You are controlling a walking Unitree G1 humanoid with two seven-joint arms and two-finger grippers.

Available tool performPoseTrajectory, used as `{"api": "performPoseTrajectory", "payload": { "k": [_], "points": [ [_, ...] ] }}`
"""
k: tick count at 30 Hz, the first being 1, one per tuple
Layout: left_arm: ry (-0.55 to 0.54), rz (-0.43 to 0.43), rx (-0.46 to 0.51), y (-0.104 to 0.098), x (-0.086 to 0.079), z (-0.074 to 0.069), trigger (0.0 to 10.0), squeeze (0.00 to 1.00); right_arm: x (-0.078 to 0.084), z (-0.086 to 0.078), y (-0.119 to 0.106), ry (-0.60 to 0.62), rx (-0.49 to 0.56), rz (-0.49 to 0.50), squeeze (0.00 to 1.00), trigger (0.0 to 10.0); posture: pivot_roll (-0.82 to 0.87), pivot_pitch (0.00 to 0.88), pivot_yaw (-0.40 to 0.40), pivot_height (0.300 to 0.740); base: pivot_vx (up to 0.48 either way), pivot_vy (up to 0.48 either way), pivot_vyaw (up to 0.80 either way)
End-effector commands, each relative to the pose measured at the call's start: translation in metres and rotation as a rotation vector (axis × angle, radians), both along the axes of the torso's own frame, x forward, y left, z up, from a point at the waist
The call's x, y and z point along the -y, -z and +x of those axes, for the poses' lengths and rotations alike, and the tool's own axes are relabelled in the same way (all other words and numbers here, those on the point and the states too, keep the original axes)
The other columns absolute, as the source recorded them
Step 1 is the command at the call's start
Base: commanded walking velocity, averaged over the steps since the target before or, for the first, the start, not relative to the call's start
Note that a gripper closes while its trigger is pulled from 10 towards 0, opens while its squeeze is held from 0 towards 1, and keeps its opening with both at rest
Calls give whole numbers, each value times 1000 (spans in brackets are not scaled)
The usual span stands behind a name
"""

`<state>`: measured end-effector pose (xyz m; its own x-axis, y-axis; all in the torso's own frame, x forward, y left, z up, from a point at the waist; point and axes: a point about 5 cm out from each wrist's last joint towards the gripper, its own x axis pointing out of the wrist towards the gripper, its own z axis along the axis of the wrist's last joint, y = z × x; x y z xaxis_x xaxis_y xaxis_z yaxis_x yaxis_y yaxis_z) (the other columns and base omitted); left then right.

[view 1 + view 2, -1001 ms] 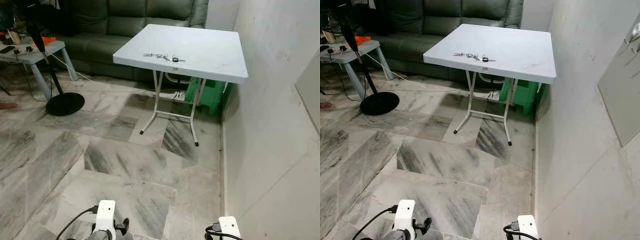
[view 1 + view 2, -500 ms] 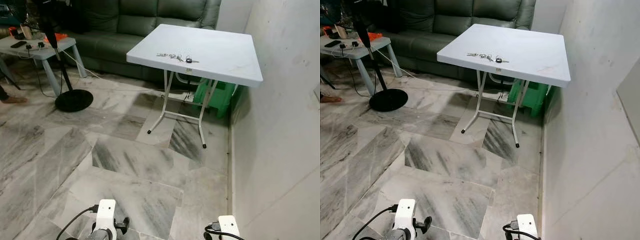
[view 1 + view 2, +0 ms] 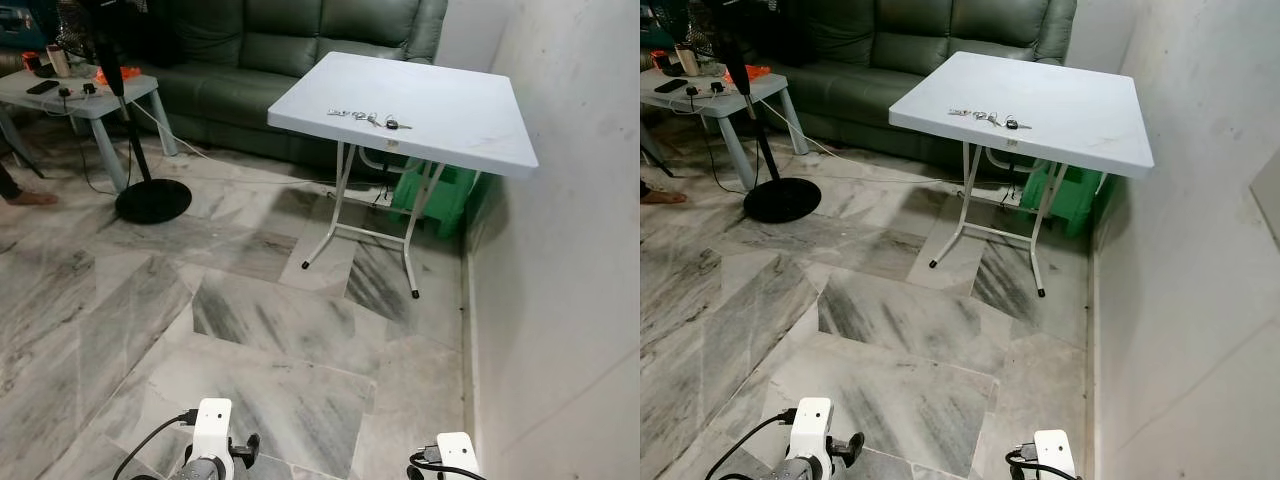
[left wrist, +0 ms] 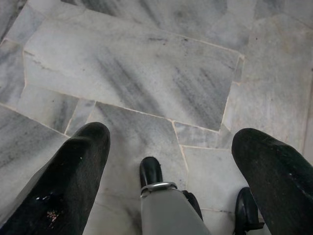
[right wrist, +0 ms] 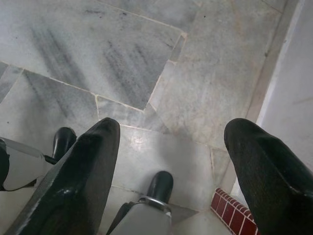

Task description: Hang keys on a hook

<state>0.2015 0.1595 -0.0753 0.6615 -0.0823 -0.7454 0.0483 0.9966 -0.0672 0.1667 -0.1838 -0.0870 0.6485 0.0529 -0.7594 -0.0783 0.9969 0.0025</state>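
A bunch of keys (image 3: 368,117) lies on the white folding table (image 3: 450,110), near its front edge, across the marble floor from me. Both arms hang low at my sides, the left arm (image 3: 212,440) and the right arm (image 3: 455,455) showing at the lower edge of the eye views. In the left wrist view my left gripper (image 4: 171,134) is open over the floor tiles with nothing between its fingers (image 4: 73,171). My right gripper (image 5: 172,125) is open too, above the floor beside the wall, its fingers (image 5: 83,166) wide apart.
A green sofa (image 3: 290,40) stands behind the table, a green crate (image 3: 440,190) under it. At the left are a grey side table (image 3: 75,95), a fan stand with a round black base (image 3: 152,200), a cable and a person's foot (image 3: 30,197). White wall (image 3: 570,250) runs along the right.
The whole view has shifted as the camera moved: the table now looks further right. Both arms hang as before.
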Motion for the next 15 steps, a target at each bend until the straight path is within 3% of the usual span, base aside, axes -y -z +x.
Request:
{"api": "performPoseTrajectory", "payload": {
  "k": [1,15],
  "points": [
    [-2,-6,6,-1,1,2,10000,0,4,3,-2,9,13,-7,0,10000,-14,0,-49,740,0,371,0],
    [-1,-10,20,-3,3,5,10000,0,4,2,-2,8,11,-9,0,10000,-13,0,-52,740,0,374,0]
  ]
}}
